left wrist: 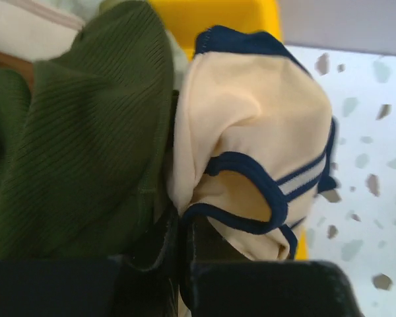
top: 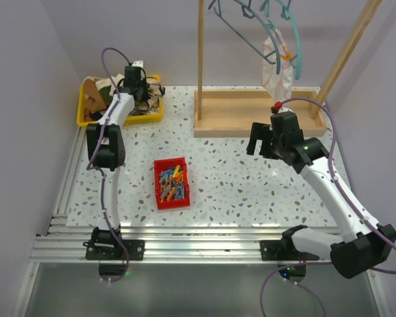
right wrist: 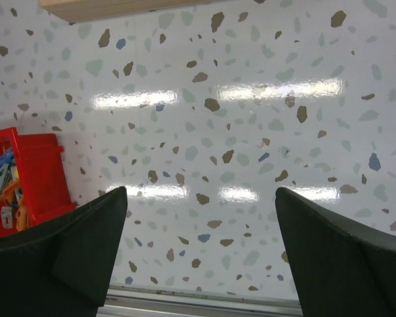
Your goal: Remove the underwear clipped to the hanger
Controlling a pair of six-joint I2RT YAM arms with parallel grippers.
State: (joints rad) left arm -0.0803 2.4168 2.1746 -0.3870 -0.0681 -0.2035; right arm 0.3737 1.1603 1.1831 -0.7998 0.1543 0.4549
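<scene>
Now, left arm: reaches to the far-left corner of the tabletop (top: pixel 251 178), with its gripper (top: pixel 137 87) over the yellow bin (top: pixel 119 120).
Left fingers: the two dark fingers (left wrist: pixel 145 267) sit almost together, a sliver of pale fabric pinched between them.
Beige briefs: the beige briefs (left wrist: pixel 251 132) with dark trim are bunched just ahead of the left fingers and lie against the bin's yellow wall, off the hanger.
Bin contents: a ribbed green cloth (left wrist: pixel 86 139) presses against the beige briefs on their left, and more light fabric shows behind it.
Pale briefs: the pale briefs (top: pixel 277 69) hang from the teal hanger (top: pixel 297 39) on the wooden rack (top: pixel 257 113), with an orange clip (top: pixel 286 57) at their top edge.
Right arm: the right gripper (top: pixel 261 142) hangs just in front of the rack's base, below the pale briefs and well apart from them.
Right fingers: the fingers (right wrist: pixel 86 244) are spread wide, with only speckled tabletop between them.
Red box: a red box (top: pixel 170 183) of coloured clips stands near the middle of the tabletop, between the two arms.
</scene>
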